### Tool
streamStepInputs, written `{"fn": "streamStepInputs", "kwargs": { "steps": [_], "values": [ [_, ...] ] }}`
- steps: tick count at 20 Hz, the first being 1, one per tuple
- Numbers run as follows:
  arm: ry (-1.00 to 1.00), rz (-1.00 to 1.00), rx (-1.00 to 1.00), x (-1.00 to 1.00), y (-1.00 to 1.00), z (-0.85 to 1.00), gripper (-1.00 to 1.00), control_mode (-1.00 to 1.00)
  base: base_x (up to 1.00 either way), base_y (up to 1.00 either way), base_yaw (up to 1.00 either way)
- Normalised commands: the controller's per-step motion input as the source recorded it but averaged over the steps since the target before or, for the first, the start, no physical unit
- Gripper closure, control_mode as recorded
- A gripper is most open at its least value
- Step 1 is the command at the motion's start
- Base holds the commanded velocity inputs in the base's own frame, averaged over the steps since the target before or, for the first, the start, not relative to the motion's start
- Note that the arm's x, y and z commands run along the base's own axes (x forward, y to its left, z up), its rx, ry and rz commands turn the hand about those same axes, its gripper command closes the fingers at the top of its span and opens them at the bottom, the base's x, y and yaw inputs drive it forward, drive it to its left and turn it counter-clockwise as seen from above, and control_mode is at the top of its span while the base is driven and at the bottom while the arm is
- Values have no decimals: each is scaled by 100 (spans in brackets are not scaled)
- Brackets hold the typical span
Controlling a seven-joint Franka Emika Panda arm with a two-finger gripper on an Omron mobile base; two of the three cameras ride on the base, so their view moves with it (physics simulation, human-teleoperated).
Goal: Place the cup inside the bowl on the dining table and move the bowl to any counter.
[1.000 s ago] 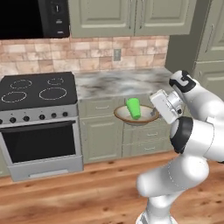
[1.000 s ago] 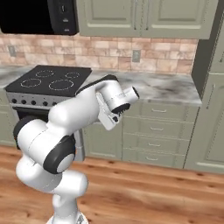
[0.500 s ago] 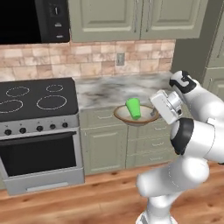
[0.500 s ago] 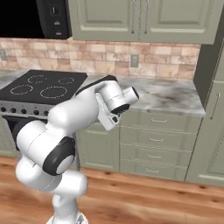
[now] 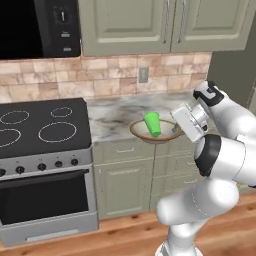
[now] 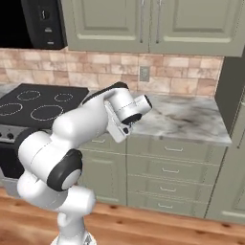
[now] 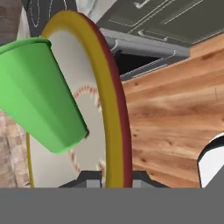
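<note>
Kitchen frontage: brick backsplash, marble counter (image 5: pixel 112 119) over grey-green cabinets, black stove (image 5: pixel 42 125) at left. Bowl (image 5: pixel 150 133) is held level in the air before the counter's front edge, the gripper (image 7: pixel 111 177) pinching its rim between both fingers. Green cup (image 5: pixel 152 123) leans tipped over inside the bowl.

base cams l/r toward counter (image 5: pixel 120 117); hand cam close on bowl (image 7: pixel 114 100)

cup (image 5: pixel 152 123): bright green | bowl (image 5: pixel 141 132): beige, brown rim | counter (image 5: pixel 112 119): grey-white veined marble
</note>
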Motion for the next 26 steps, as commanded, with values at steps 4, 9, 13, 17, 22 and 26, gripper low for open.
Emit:
{"fn": "streamStepInputs", "kwargs": {
  "steps": [4, 9, 13, 17, 22, 26],
  "values": [
    [0, 0, 0, 0, 0, 0, 100, 100, 65, -19, 0],
    [0, 0, 0, 0, 0, 0, 100, 100, 64, -16, 0],
    [0, 0, 0, 0, 0, 0, 100, 100, 60, -12, 0],
    [0, 0, 0, 0, 0, 0, 100, 100, 50, -14, 0],
    [0, 0, 0, 0, 0, 0, 100, 100, 49, -17, 0],
    [0, 0, 0, 0, 0, 0, 100, 100, 42, -17, 0]
  ]
}}
